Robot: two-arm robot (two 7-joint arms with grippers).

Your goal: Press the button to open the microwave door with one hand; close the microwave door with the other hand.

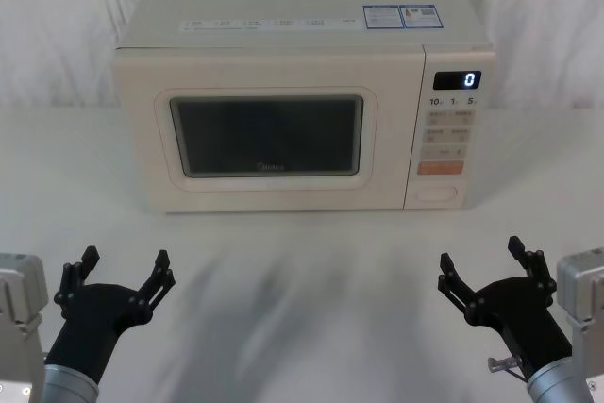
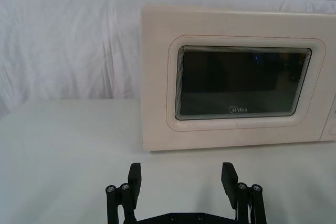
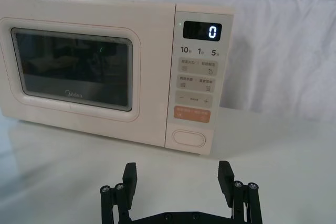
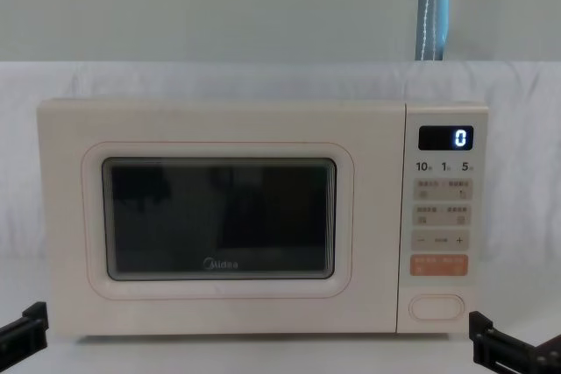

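- The left gripper (image 1: 125, 266) is low at the left, in front of the microwave and well apart from it. Its black claws point toward the microwave.
- The left gripper's two fingers (image 2: 135, 178) are spread wide apart. There is nothing between them.
- The right gripper (image 1: 489, 263) is low at the right, also in front of the microwave and well apart from it. It sits about in line with the control panel (image 1: 449, 129).
- The right gripper's fingers (image 3: 226, 178) are wide apart too, and they hold nothing.
- Each gripper sits on a silver wrist (image 1: 21, 301) at the bottom corner of the head view. The arms behind the wrists are cut off by the picture edge.
- The microwave door (image 1: 267, 134) is shut flat against the front of the cream microwave. It has a dark window with a thin pink line around it.
- The button (image 3: 189, 137) is the big plain oval at the bottom of the control panel. It is right under the orange key (image 3: 192, 114). Nothing is touching it.
- The little screen (image 4: 445, 138) at the top of the panel shows a 0.
- The microwave stands on a white table (image 1: 302, 271) with white cloth behind it.
- In the chest view only the black tips of the grippers peek in at the bottom corners.
- In the left wrist view the panel side of the microwave is cut off, so the button cannot be seen there.
- The small words on the cream keys are too tiny to read.
- The inside of the microwave is too dark to make out through the window.
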